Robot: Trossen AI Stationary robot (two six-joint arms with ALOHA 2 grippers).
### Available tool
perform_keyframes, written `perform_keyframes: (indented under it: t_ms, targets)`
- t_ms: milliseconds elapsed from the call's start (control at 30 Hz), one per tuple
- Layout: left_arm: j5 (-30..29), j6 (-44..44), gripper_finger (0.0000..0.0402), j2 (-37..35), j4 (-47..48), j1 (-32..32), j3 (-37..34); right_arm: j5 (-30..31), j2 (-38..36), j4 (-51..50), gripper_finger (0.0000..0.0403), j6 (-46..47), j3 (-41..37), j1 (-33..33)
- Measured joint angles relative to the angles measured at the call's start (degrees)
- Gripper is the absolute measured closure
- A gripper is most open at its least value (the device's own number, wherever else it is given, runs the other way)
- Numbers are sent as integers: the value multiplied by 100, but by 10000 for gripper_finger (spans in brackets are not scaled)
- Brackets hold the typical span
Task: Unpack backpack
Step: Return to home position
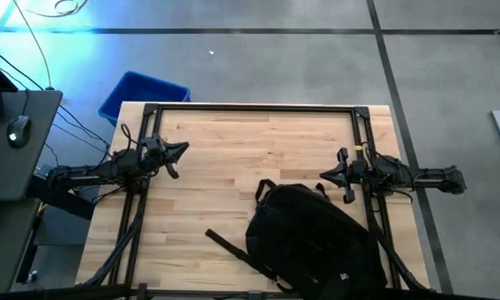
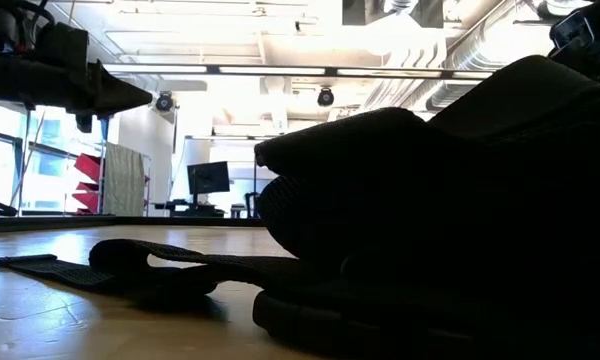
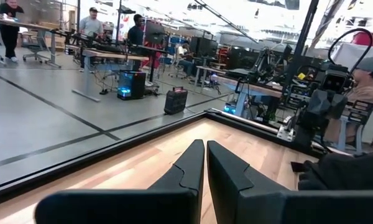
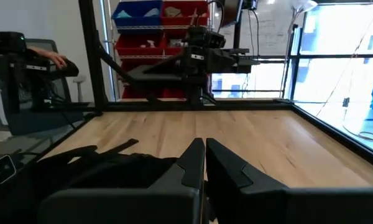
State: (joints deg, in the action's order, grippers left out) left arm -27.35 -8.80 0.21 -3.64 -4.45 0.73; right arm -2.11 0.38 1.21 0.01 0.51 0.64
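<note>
The large black backpack (image 1: 317,242) lies on the wooden table's near right part, its front facing up, and one strap (image 1: 233,248) trails flat toward the left. In the low view the backpack (image 2: 450,220) fills the right half. My left gripper (image 1: 182,151) hovers shut at the table's left side, pointing level toward the right, well clear of the backpack. My right gripper (image 1: 325,176) hovers shut at the right side, pointing level toward the left, just beyond the backpack's far edge. Both wrist views show the fingers closed together: left (image 3: 205,163), right (image 4: 204,163).
A blue plastic bin (image 1: 142,96) stands on the floor past the table's far left corner. A black frame (image 1: 250,108) runs along the table's edges. The far and middle parts of the table (image 1: 250,154) are bare wood. People sit at desks in the room beyond.
</note>
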Motion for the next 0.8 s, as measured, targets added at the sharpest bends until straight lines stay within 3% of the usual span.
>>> perform_keyframes:
  t_ms: [567, 633, 800]
  targets:
    - [52, 245, 401, 0, 0, 51, 0, 0, 0, -7, 402, 0, 0, 0]
    - [566, 195, 401, 0, 35, 48, 0, 0, 0, -8, 402, 0, 0, 0]
    - [2849, 395, 401, 0, 326, 52, -1, 0, 0, -9, 402, 0, 0, 0]
